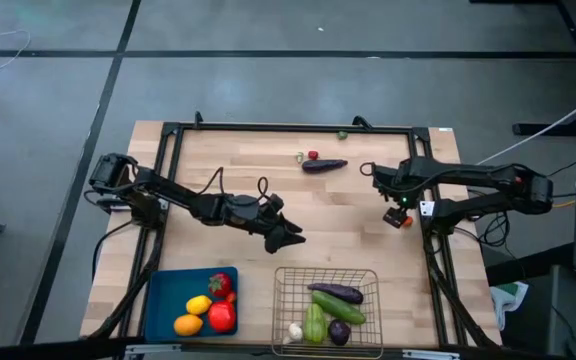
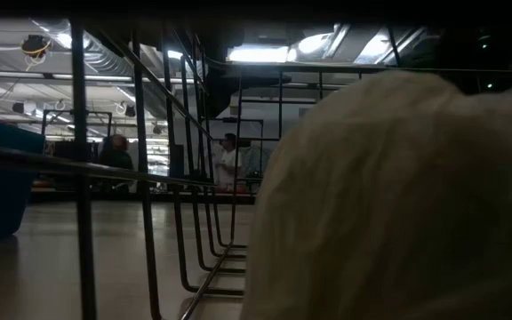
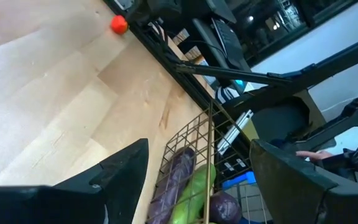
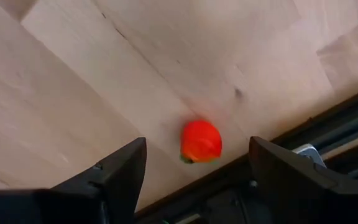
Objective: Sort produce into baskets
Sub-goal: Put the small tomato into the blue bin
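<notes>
Wooden planks make up the worktop, and no readable writing or brand is seen on anything; only a small white tag with a dark mark, too small to read, shows on the right arm. In the lower left of the high view the blue tray holds a lemon, an orange and three red pieces. Just to its right the wire basket holds a purple eggplant with its long axis running left to right, a cucumber slanted down toward the right, a green pepper, a round purple piece and white garlic. Near the upper middle of the frame another eggplant lies loose with its long axis left to right, a small red piece just beside its left end. The left claw is held above the worktop in the centre, close to the basket's upper left corner, its fingers spread with nothing between them. The right claw is held at the right side of the frame, spread and empty, over a small red-orange piece lying beside the dark frame rail. In the low view the garlic fills the right half of the frame, and people are seen far off in the room.
</notes>
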